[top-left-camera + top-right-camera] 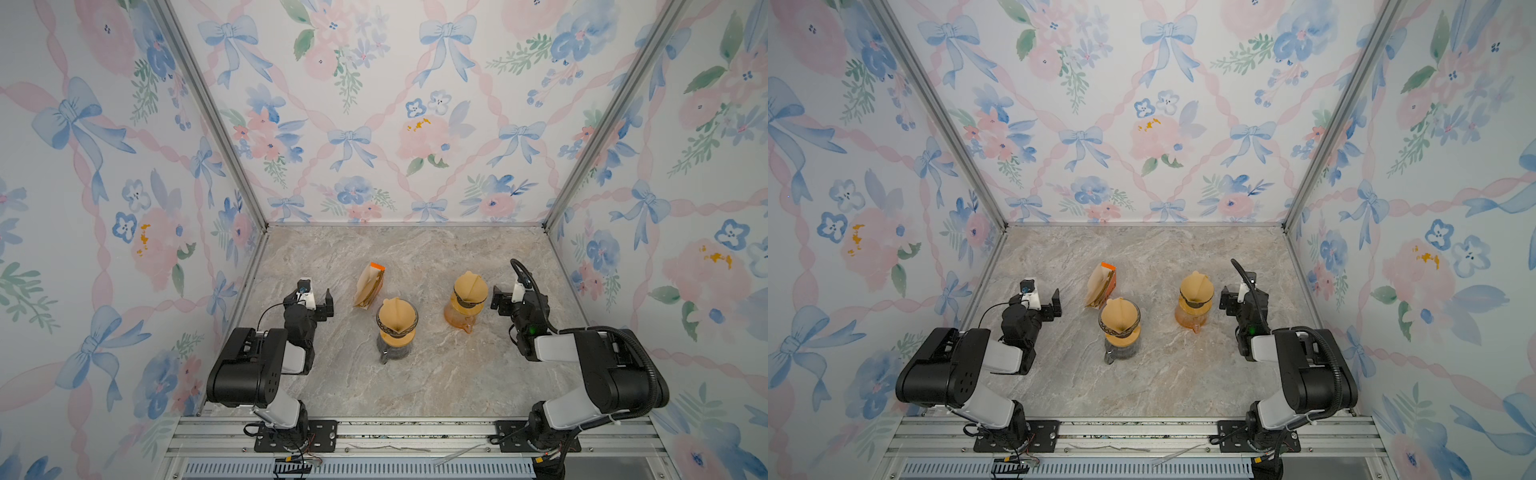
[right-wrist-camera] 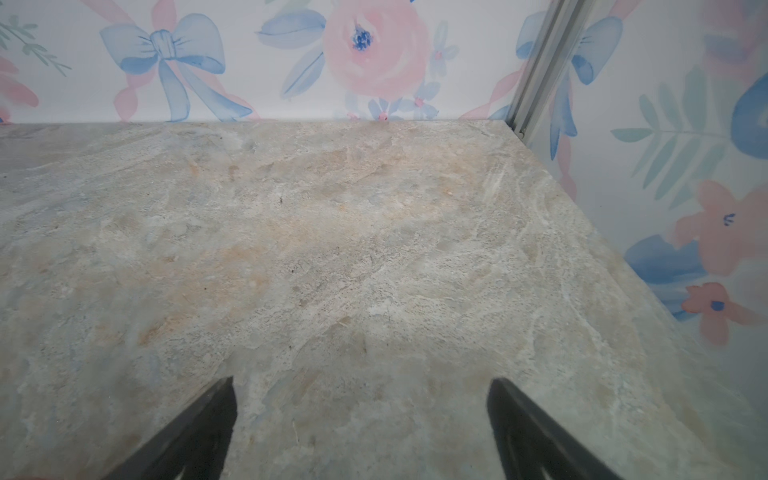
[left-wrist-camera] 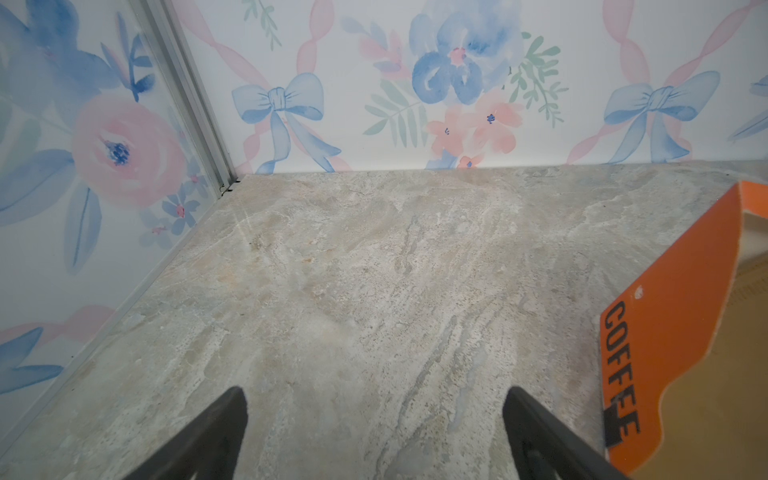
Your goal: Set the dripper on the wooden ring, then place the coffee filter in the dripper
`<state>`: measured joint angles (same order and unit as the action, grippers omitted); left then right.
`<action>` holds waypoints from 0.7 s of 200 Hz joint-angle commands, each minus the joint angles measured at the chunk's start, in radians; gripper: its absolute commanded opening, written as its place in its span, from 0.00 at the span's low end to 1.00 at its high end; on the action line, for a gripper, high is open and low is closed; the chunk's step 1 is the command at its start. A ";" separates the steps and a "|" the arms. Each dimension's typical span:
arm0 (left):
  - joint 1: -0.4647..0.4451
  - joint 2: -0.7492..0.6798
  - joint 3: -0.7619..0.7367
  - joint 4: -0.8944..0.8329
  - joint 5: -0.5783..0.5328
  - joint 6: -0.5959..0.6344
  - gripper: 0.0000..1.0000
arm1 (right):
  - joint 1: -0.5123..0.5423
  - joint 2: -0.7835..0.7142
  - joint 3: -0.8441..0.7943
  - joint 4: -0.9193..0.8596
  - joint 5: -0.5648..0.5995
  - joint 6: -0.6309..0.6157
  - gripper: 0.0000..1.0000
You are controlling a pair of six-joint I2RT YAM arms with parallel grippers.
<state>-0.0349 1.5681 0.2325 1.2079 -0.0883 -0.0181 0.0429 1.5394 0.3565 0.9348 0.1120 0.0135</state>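
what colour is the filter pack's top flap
Orange with black lettering; the flap shows best in the left wrist view.

The left wrist camera rides close behind the left end effector (image 3: 376, 392), low over the table (image 3: 374, 270), facing the back wall (image 3: 374, 124). The right wrist camera sits likewise behind the right end effector (image 2: 362, 382). Both top views look steeply down from high above and behind them, sharing nearly the whole table and back wall. The coffee filter pack (image 3: 665, 332) beside the left end effector shows in its wrist view and both top views.

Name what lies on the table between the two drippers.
Nothing: between the dark-carafe dripper and the amber-carafe dripper only bare marble table shows, in both top views.
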 commanded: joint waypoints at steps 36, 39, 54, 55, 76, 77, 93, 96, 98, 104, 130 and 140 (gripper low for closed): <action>-0.002 0.001 0.004 0.015 0.007 0.009 0.98 | -0.035 0.009 -0.025 0.085 -0.194 -0.028 0.96; -0.002 0.002 0.004 0.015 0.007 0.009 0.98 | -0.034 0.008 -0.017 0.069 -0.185 -0.026 0.96; -0.002 0.003 0.005 0.015 0.007 0.009 0.98 | -0.034 0.008 0.032 -0.029 -0.096 0.005 0.96; -0.002 0.002 0.005 0.015 0.006 0.009 0.98 | -0.035 0.008 0.037 -0.034 -0.094 0.007 0.96; -0.002 0.001 0.004 0.015 0.005 0.009 0.98 | -0.025 0.006 0.039 -0.037 -0.071 0.000 0.96; -0.003 0.001 0.004 0.015 0.005 0.009 0.98 | -0.026 0.007 0.039 -0.036 -0.071 -0.001 0.96; -0.002 0.002 0.004 0.015 0.005 0.009 0.98 | -0.023 0.005 0.039 -0.041 -0.067 -0.002 0.96; -0.002 0.001 0.005 0.015 0.005 0.009 0.98 | -0.022 0.005 0.039 -0.039 -0.067 -0.001 0.96; -0.002 0.001 0.005 0.015 0.004 0.009 0.98 | -0.022 0.005 0.039 -0.040 -0.067 -0.002 0.96; -0.002 0.002 0.004 0.015 0.004 0.009 0.98 | -0.020 0.005 0.039 -0.041 -0.066 -0.001 0.96; -0.002 0.001 0.004 0.015 0.006 0.009 0.98 | -0.021 0.005 0.039 -0.040 -0.066 -0.003 0.96; -0.001 0.001 0.004 0.015 0.005 0.009 0.98 | -0.021 0.005 0.039 -0.040 -0.066 -0.002 0.96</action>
<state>-0.0349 1.5681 0.2325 1.2079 -0.0887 -0.0181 0.0151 1.5402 0.3809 0.9047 0.0338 0.0078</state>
